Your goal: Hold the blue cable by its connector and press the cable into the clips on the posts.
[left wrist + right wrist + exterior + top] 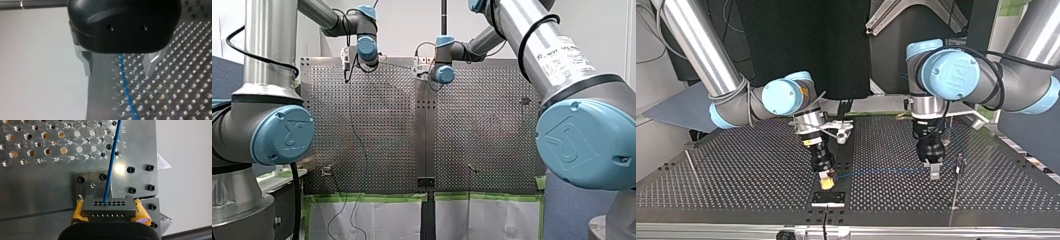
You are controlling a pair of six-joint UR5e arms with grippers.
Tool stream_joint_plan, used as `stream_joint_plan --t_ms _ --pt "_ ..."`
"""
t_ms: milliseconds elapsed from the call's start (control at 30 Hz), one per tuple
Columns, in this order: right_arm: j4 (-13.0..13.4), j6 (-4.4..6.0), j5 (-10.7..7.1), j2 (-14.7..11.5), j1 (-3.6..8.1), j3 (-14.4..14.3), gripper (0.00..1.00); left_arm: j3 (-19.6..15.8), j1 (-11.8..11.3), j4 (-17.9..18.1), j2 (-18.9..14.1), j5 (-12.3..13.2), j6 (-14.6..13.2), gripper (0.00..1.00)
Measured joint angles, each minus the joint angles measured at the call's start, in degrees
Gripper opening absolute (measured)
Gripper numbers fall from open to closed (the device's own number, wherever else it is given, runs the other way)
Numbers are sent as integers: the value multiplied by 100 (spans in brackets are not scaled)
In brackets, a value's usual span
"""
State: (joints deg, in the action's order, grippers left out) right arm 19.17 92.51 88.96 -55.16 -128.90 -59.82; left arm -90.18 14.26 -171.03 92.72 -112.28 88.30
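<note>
In the right wrist view my right gripper (108,216) has its yellow pads (78,211) shut on a dark grey connector (108,206) with rows of small holes. The blue cable (111,167) leaves the connector and runs away over the perforated table. In the top view that gripper (826,181) is low near the middle front, and the cable (881,171) stretches across to my left gripper (934,171). The left wrist view shows my left gripper (119,71) open, its metal fingers (86,62) either side of the cable (125,85) without touching it.
A thin post (956,187) stands just beside my left gripper in the top view, and another (692,167) leans at that view's far left. A black bracket plate (828,197) lies at the table's front edge under my right gripper. The table edge is close to both grippers.
</note>
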Motion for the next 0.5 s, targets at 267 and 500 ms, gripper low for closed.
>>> stream_joint_plan --t_ms 267,500 --pt "1 1 0 0 -6 0 0 159 28 -75 172 -108 -135 100" --pt "-20 -2 -2 0 3 1 0 304 67 -147 404 -158 -157 100"
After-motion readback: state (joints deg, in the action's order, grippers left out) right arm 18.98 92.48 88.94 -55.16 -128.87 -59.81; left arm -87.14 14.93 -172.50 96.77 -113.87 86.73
